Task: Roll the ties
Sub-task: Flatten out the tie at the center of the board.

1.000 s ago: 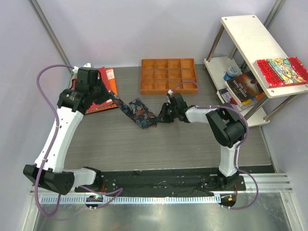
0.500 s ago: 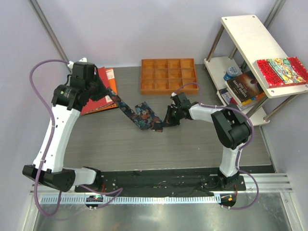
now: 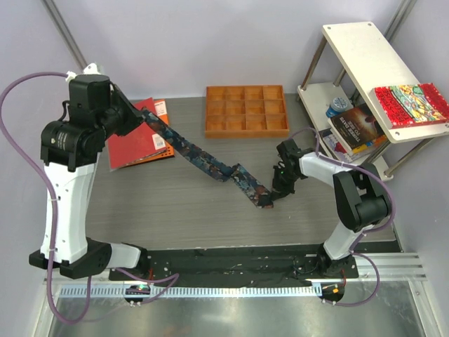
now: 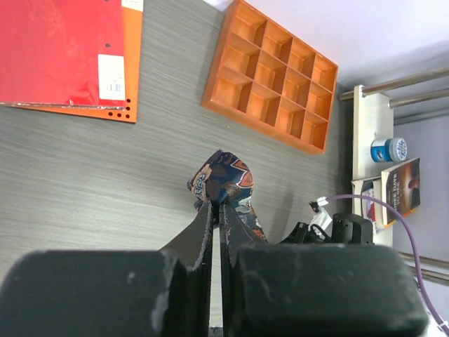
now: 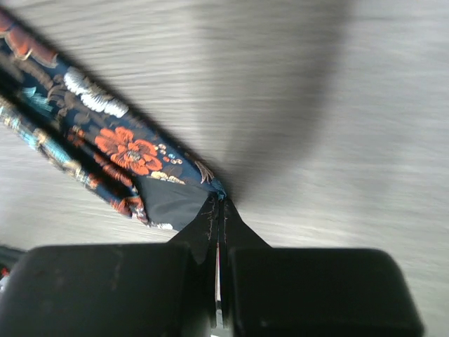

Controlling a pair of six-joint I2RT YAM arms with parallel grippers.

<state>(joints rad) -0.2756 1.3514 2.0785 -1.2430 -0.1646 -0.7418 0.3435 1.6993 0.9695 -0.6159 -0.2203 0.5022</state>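
Table (image 3: 175,210) of grey woodgrain, lilac walls (image 3: 210,42); left pincer (image 4: 217,206) and right pincer (image 5: 219,205) each clenched on the tie (image 3: 210,163).

The tie (image 3: 217,166) is dark navy, crowded with orange and red flowers, teal sprigs and white blossom. In the right wrist view its turned-back tip shows a plain dark lining.

The worktop (image 3: 175,210) is grey with a fine streaked wood grain.

In the top view:
- At 12 o'clock, the compartment tray (image 3: 246,111) is plain orange-brown.
- At 10 o'clock, the folder (image 3: 137,140) is red over an orange sheet and carries a small white label.
- At 2 o'clock, the shelf (image 3: 361,53) is cream. It holds a red book (image 3: 410,103) with a busy multicoloured pattern, a blue tin (image 3: 339,106) and a dark-covered book (image 3: 359,126).

The left arm (image 3: 66,196) and right arm (image 3: 340,239) are white with black joints. The left claw (image 4: 218,210) and right claw (image 5: 220,203) are black.
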